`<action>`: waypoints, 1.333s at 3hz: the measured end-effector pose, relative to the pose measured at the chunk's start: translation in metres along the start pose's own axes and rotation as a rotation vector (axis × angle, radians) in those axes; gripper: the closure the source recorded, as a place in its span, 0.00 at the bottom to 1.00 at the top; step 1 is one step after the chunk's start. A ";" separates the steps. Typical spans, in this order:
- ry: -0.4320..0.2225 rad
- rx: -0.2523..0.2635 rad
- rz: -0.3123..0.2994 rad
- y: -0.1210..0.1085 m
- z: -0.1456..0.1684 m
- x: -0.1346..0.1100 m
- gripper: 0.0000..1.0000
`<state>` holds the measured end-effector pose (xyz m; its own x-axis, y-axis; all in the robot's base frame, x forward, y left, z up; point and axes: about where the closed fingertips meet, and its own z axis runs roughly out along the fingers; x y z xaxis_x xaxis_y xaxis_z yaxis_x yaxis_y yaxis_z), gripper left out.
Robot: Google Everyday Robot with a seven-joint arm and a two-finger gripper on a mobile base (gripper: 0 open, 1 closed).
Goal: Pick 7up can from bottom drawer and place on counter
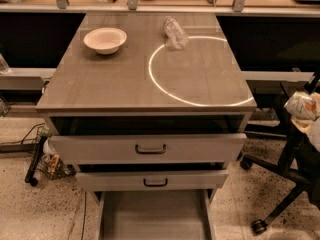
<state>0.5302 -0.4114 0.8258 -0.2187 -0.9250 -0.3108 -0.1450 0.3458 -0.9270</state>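
Note:
The counter (125, 79) is a glossy grey-brown wood-grain cabinet top with a bright ring of light across its right half. The bottom drawer (155, 219) is pulled out furthest at the lower edge of the view; the visible part of its flat grey floor is bare. The 7up can shows partly at the far right edge, held in the gripper. The gripper is partly in view too.
A white bowl (105, 39) sits at the counter's back left. A clear plastic bottle (174, 32) lies at the back middle. Two grey drawers with dark handles (150, 149) stand partly open above the bottom drawer. An office chair (295, 174) stands to the right. Cables (42, 159) lie on the floor at left.

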 end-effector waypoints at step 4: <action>-0.349 -0.054 0.213 -0.032 0.017 -0.175 1.00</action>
<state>0.5898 -0.2631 0.9060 0.0899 -0.8265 -0.5557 -0.1847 0.5345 -0.8248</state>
